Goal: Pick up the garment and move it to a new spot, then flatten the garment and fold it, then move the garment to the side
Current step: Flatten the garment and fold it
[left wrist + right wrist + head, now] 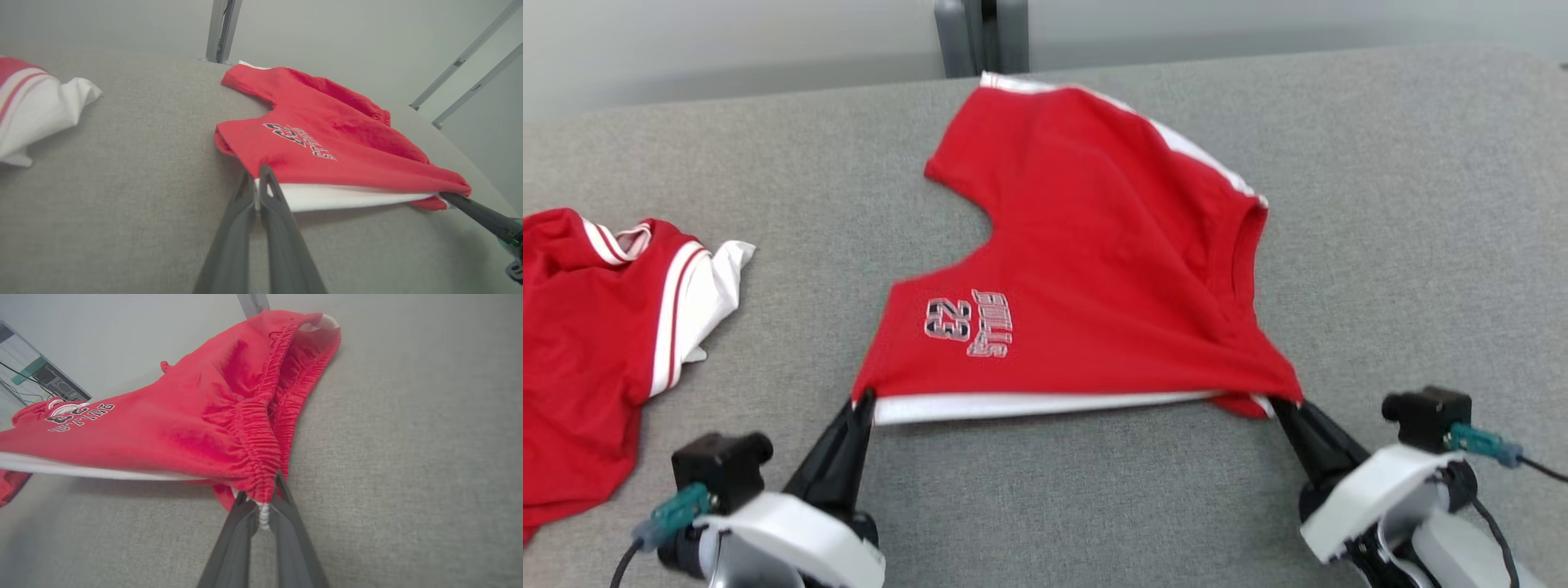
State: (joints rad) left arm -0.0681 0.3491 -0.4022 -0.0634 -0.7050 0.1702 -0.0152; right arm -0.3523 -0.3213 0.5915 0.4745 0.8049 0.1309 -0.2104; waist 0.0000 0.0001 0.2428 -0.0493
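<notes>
garment [1094, 261], a pair of red shorts with white trim, is spread across the middle of the grey surface [1421, 245], its near edge stretched taut between my two pincers. at far left a crumpled red and white jersey [596, 327] lies well apart from it. my left pincer [862, 402] is clamped on the near left corner by the white hem [1029, 406]; my right pincer [1281, 406] is clamped on the near right corner, on the gathered waistband [261, 457].

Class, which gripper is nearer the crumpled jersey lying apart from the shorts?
Left. The left gripper holds the shorts at the corner towards the jersey; the right gripper holds the far corner, farther off.
</notes>
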